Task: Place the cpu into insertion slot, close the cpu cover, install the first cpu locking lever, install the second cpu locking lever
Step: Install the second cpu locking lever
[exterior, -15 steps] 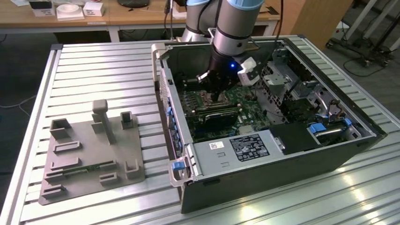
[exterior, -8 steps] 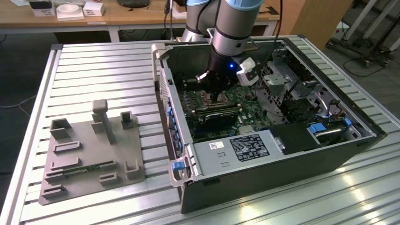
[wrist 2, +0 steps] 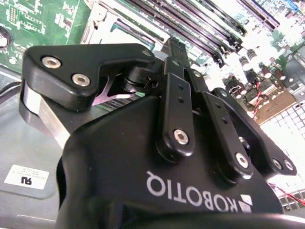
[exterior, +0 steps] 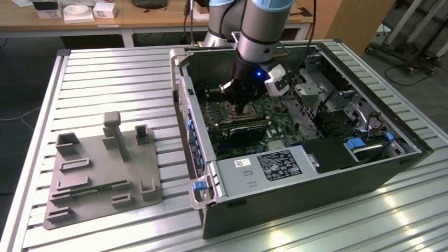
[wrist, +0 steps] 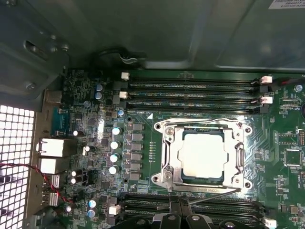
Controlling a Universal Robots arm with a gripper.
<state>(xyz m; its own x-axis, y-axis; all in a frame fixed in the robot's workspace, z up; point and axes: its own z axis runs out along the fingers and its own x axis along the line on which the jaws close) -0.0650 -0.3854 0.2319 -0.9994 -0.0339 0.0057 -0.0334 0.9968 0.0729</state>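
The cpu (wrist: 203, 155) is sitting in the insertion slot (wrist: 167, 130) with the cpu cover (wrist: 239, 158) lying closed around it. The hand (wrist: 179, 210) is hanging just beside the slot's edge, its tips shut on nothing.

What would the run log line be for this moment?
cpu: seated in insertion slot | cpu cover: down over cpu | gripper: low over motherboard, beside slot edge
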